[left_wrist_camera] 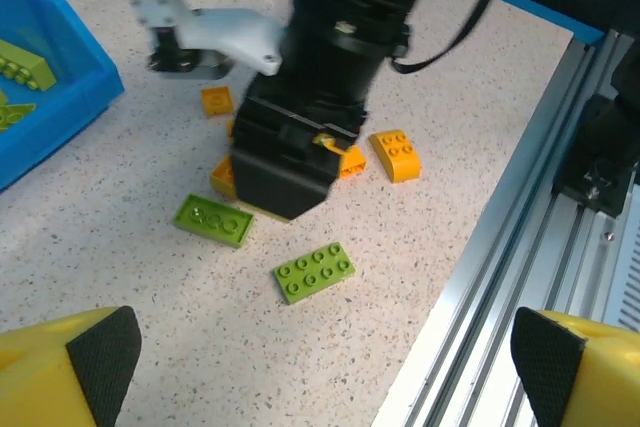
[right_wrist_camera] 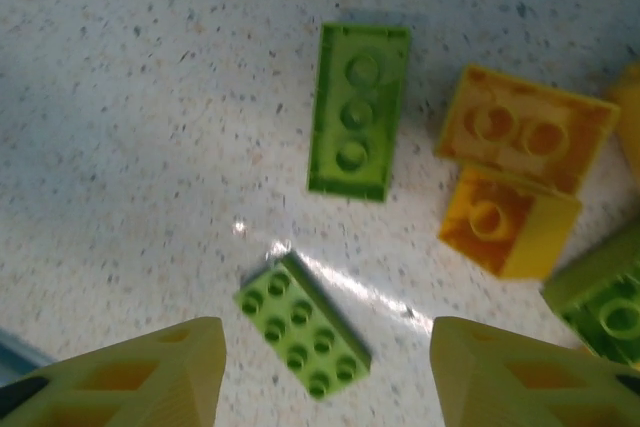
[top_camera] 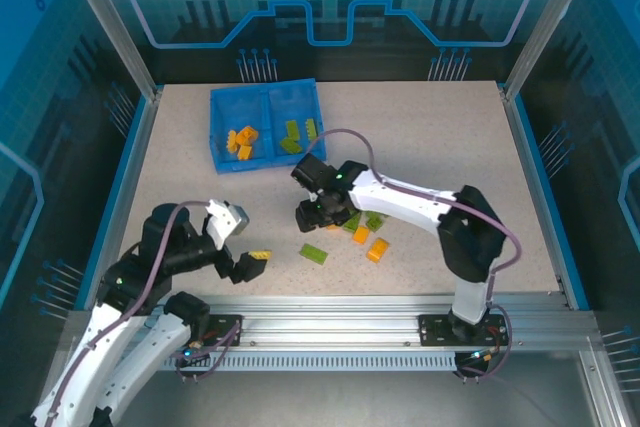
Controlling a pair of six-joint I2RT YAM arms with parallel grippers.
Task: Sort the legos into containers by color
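While the left tool (left_wrist_camera: 325,355) hangs wide apart and empty, the tray (top_camera: 216,137) beyond holds orange legos (top_camera: 243,140) left, green legos (top_camera: 297,134) right. Over the loose pile (top_camera: 368,239) on the table (top_camera: 450,147), the right tool (right_wrist_camera: 327,347), fingers apart, hovers above a small green brick (right_wrist_camera: 300,332). It's mid-pick, I reckon, and next it must drop and pinch.
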